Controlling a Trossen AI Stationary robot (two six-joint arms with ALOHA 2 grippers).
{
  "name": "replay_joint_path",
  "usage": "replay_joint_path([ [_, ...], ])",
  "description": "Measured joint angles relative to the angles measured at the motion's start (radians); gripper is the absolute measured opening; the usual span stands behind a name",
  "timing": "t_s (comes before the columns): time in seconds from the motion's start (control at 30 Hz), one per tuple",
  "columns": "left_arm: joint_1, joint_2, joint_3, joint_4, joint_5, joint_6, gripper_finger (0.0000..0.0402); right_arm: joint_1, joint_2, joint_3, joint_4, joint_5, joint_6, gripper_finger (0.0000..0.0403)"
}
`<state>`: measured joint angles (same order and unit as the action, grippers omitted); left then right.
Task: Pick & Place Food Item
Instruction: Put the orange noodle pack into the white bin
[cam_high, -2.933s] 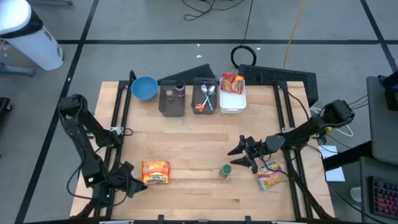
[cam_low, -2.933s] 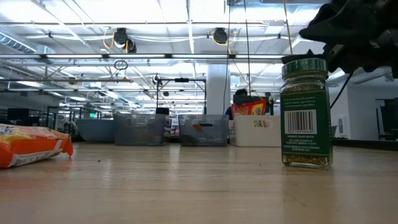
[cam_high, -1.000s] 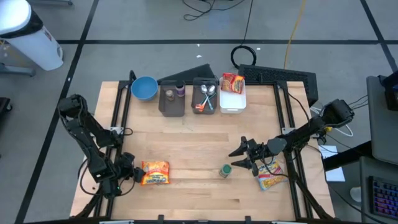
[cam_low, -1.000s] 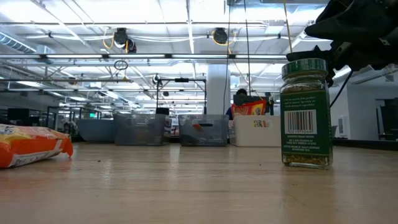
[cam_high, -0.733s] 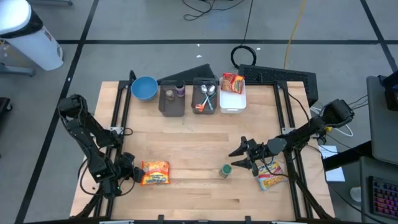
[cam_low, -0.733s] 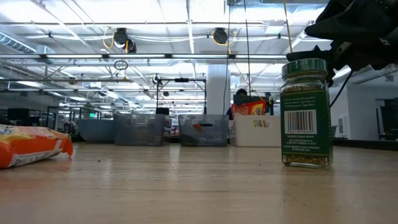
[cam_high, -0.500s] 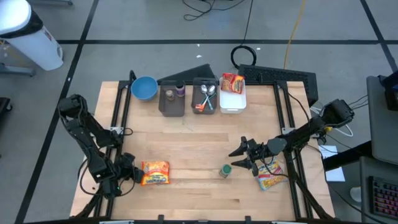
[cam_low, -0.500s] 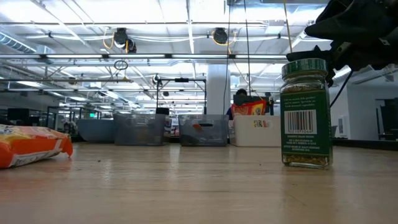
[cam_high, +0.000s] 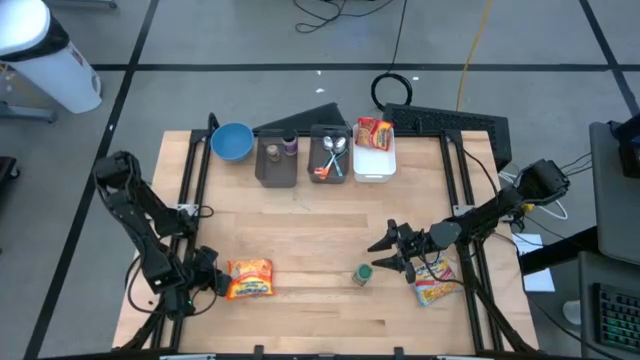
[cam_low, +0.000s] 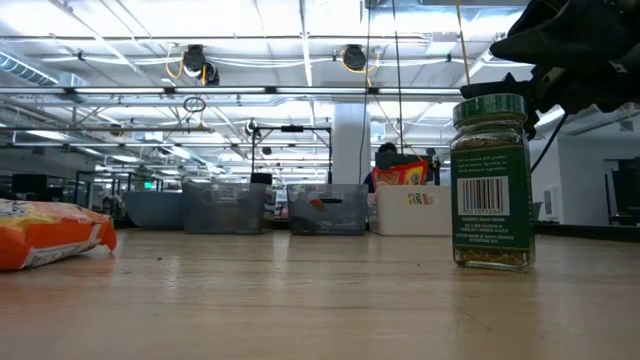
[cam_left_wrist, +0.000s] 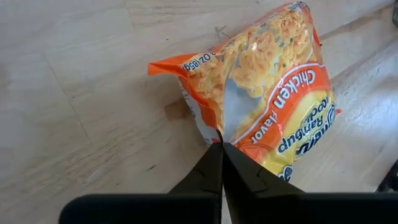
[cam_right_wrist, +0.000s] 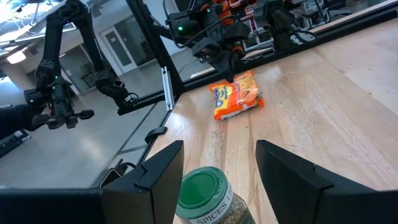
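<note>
An orange ramen packet lies flat on the wooden table near its left front; it also shows in the left wrist view and at the low view's left edge. My left gripper is at the packet's left end, shut on its wrapper. A green-lidded spice jar stands upright on the table. My right gripper hovers level just beyond and above the jar, open, its fingers apart over the lid, touching nothing. My left gripper pinches the wrapper at the packet's left end between its two shut fingertips. The fingers slant down from the table's left side. A crease of film rises from the pinch. The rest of the packet lies on the table.
A second ramen packet lies under the right arm. Along the far edge stand a blue bowl, two grey bins and a white bin with another packet. The table's middle is bare wood.
None in the last second. Nearly three seconds ago my left gripper was nearer the table's front edge; it has since come up to the packet's left end.
</note>
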<state>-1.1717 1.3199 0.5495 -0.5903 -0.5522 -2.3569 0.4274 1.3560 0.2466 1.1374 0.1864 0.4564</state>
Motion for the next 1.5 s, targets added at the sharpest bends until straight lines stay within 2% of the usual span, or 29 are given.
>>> replay_joint_path([
  [0.27,0.006,-0.088,0.000,-0.009,-0.058,0.091,0.0003,0.000,0.000,0.000,0.003,0.000,0.000,0.0194],
  [0.47,0.075,-0.181,0.000,-0.015,-0.078,0.301,0.0002,0.000,0.000,0.000,0.029,0.000,0.000,0.0194],
  [0.73,0.233,-0.316,0.062,-0.013,-0.086,0.719,0.0001,0.000,0.000,0.000,0.064,0.000,0.000,0.0194],
  [0.97,0.378,-0.385,0.223,-0.015,-0.098,1.150,0.0001,-0.003,0.000,0.004,0.064,0.000,-0.009,0.0194],
  [1.13,0.476,-0.385,0.337,-0.039,-0.030,1.365,0.0001,-0.019,0.000,0.004,0.064,-0.001,-0.039,0.0194],
  [1.33,0.589,-0.383,0.414,-0.043,0.112,1.522,0.0000,-0.053,-0.002,0.017,0.044,-0.014,-0.160,0.0194],
  [1.43,0.654,-0.361,0.437,-0.043,0.212,1.570,0.0000,-0.086,-0.023,0.074,-0.066,-0.096,-0.207,0.0194],
  [1.5,0.698,-0.334,0.449,-0.044,0.282,1.605,0.0000,-0.108,-0.037,0.141,-0.218,-0.157,-0.237,0.0194],
])
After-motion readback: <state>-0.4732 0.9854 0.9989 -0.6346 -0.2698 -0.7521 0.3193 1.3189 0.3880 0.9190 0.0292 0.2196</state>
